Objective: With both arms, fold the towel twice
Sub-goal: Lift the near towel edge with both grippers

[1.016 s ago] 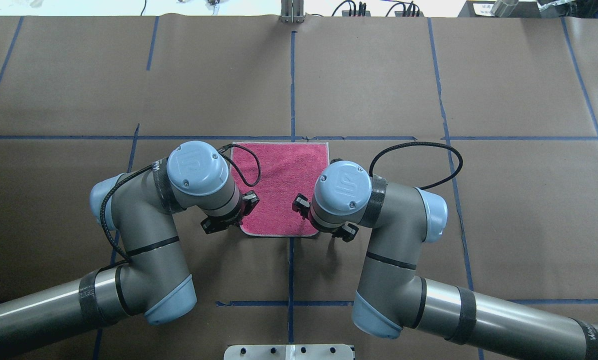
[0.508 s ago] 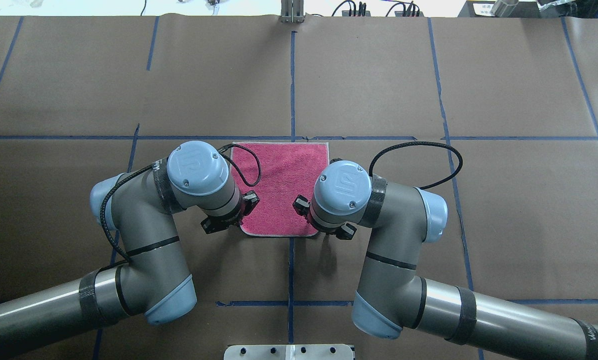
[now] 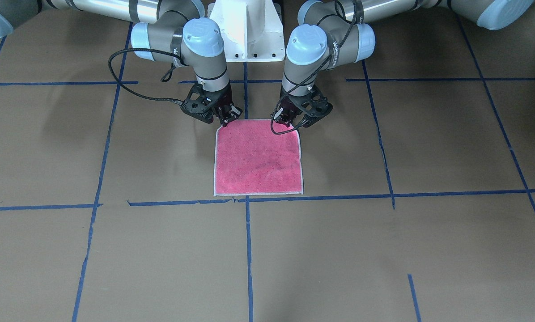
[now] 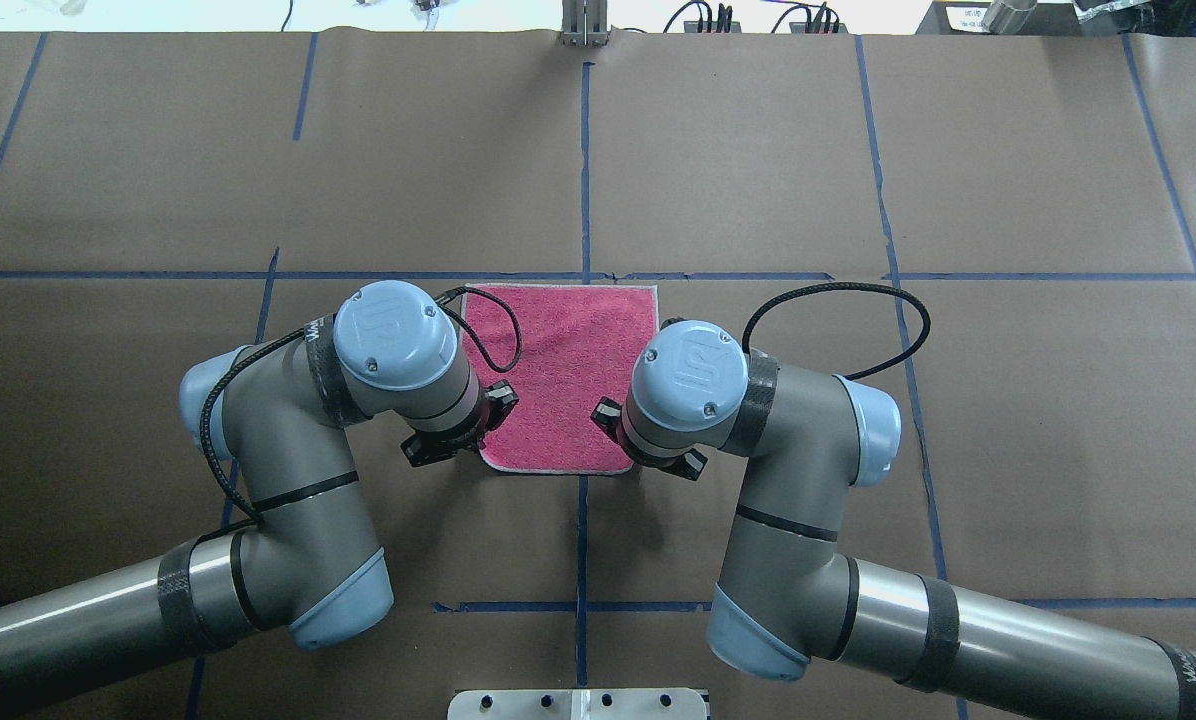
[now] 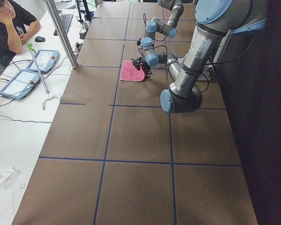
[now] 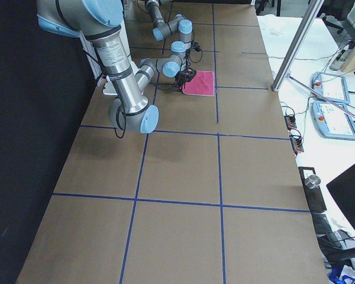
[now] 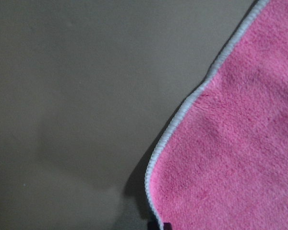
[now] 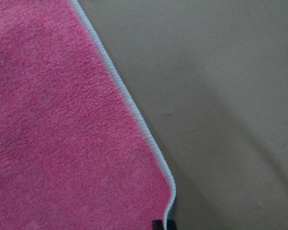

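Left tool (image 3: 289, 121) and right tool (image 3: 226, 120) at towel (image 3: 258, 156) corners — grasp unclear — black cable (image 4: 519, 345) over pink cloth

Brown-papered table (image 4: 1008, 150), blue tape grid (image 4: 585, 180)

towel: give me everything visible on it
The towel is small, square pink terry with a whitish stitched border. It lies unfolded and flat on the brown table, pink face up, underside hidden. Its far edge sits beside a blue tape line. The left claw and right claw are at its two robot-side corners; grip unclear. The corner by the left claw looks slightly lifted.
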{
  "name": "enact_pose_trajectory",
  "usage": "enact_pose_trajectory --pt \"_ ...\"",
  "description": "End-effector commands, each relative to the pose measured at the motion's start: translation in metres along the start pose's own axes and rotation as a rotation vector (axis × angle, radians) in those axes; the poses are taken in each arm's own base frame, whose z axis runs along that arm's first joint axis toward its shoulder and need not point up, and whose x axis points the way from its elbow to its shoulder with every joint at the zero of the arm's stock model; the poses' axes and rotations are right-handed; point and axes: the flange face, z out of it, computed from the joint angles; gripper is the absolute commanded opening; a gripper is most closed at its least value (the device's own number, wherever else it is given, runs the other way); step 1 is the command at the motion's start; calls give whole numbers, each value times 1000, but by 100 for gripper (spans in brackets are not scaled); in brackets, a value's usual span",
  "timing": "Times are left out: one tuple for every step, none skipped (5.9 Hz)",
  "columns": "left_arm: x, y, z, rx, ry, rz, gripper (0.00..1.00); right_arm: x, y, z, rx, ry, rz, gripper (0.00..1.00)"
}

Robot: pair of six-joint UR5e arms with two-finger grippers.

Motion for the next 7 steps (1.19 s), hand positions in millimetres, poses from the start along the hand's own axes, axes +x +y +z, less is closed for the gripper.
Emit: enact_pose_trajectory --pt "1 0 -2 0 3 1 2 1 -1 0 -7 7 3 0" --pt "3 1 -13 -4 20 2 2 0 -5 -6 -16 2 11 0" --pt "0 2 -25 -11 38 5 1 -2 -12 -19 -67 -2 34 0" --pt "-2 5 -33 -15 43 8 0 2 -11 -22 -81 -2 54 0" --pt "-9 10 -47 -16 33 6 0 10 -6 -25 -134 14 58 0" --pt "-22 13 -56 -44 25 -3 0 12 -2 -32 -155 34 73 0" --pt "-27 14 -58 -53 25 -7 0 15 2 -45 -174 42 75 0"
